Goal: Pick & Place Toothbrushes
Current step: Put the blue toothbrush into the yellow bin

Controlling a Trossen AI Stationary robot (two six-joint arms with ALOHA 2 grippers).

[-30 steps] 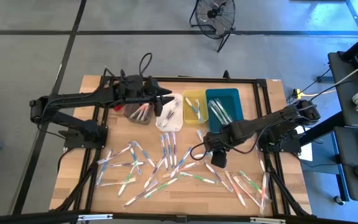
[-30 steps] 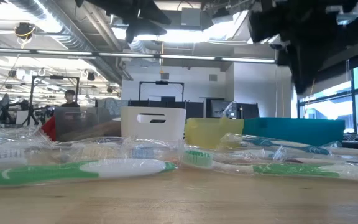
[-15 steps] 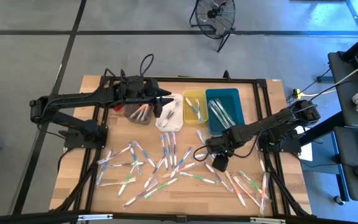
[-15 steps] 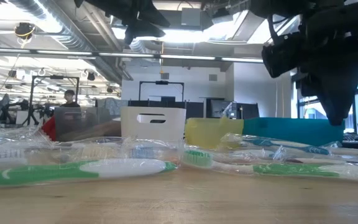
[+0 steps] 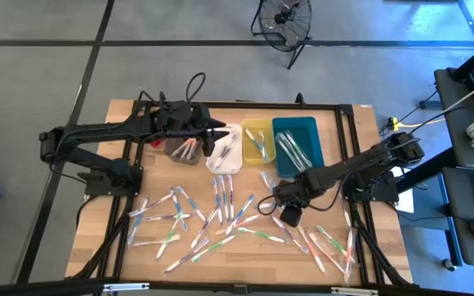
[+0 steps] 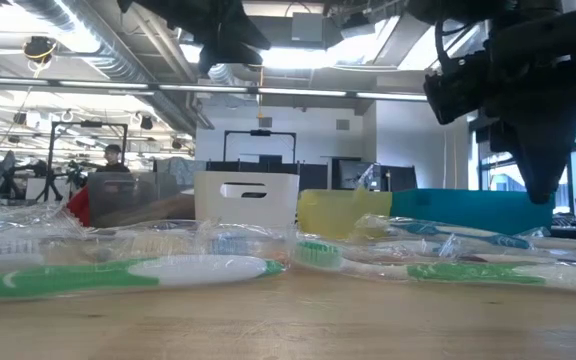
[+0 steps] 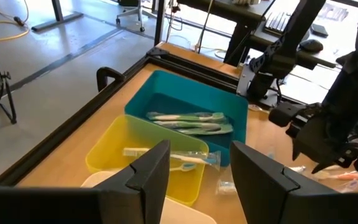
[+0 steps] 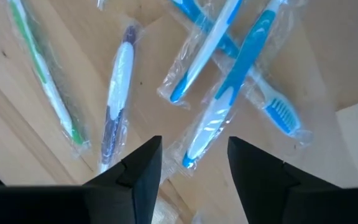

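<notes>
Many wrapped toothbrushes [image 5: 220,215] lie scattered flat on the wooden table, white with green, blue, pink and purple. More lie in the grey bin [image 5: 183,150], white bin [image 5: 225,153], yellow bin [image 5: 257,140] and teal bin [image 5: 295,141]. My right gripper [image 5: 274,197] hangs open, pointing down, low over crossed blue toothbrushes [image 8: 229,81], beside a purple-and-white one [image 8: 117,93]. It touches nothing. My left gripper [image 5: 220,131] hovers open above the white bin, looking across the yellow bin [image 7: 148,155] and teal bin [image 7: 191,112].
A black frame [image 5: 336,107] runs round the table's edges. A small red object [image 5: 151,141] sits left of the grey bin. In the low view a green toothbrush [image 6: 118,272] lies nearest, with the white bin [image 6: 246,200] behind it. A person stands far back in the room.
My right gripper has come down toward the toothbrushes at the table's middle, staying open, then held still over them. The left arm and the toothbrushes have kept their places.
</notes>
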